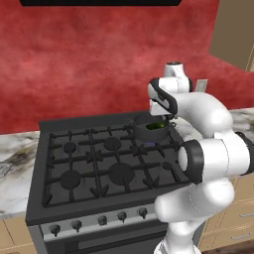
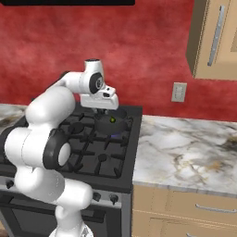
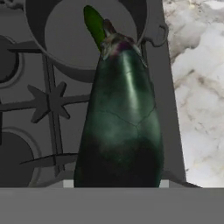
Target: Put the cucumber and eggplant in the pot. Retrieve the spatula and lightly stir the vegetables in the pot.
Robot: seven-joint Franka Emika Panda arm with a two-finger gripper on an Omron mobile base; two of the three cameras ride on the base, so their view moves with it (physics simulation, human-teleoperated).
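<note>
Stove (image 1: 74, 149) — eggplant (image 3: 120, 127) between jaws, above pot (image 3: 65, 43)

Black gas stove (image 1: 74, 163) between marbled counters (image 2: 185, 148), dark pot (image 1: 149, 130) on its back right burner

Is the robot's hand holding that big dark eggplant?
Touching. In the hand view, the eggplant rises straight out of the end effector, hanging above the pot.

arm (image 1: 213, 149): glossy white rounded links | joints: dark bands, black collars | wrist: white block, dark-ringed round cap
</note>
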